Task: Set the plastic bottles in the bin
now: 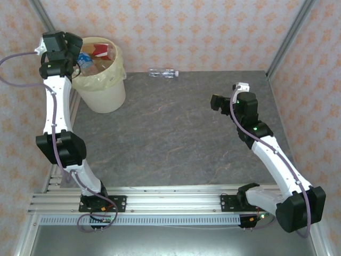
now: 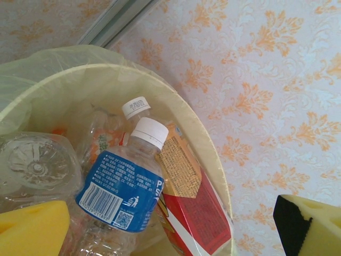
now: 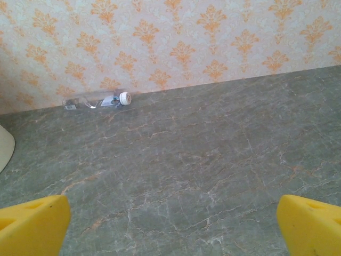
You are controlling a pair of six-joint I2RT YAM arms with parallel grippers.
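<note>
On the left gripper (image 2: 170, 229) the yellow foam pads (image 2: 32, 229) are standing wide apart at the two lower corners of the wrist view, gripping nothing. Below them, inside the bin (image 1: 106, 95), a blue-labelled bottle (image 2: 120, 192) with a white cap is lying loose, leaning on a red and orange carton (image 2: 192, 213). A clear bottle (image 2: 34, 165) is showing its base just beside it, and another white cap (image 2: 136, 106) is poking up behind. From above I am seeing that wrist hanging over the bin's left rim. Its forearm is stretching along the left edge of the table (image 1: 176, 133), and the elbow is bending back towards the base at the near edge.

The right gripper (image 3: 170, 224) is also gaping fully, with bare table between its pads. It is hovering over the right part of the table, facing the far wall. The forearm is slanting back to an elbow that is swinging out past the near right corner.

One clear bottle (image 1: 161, 72) is lying on its side against the far wall, well apart from both grippers and right of the bin.
</note>
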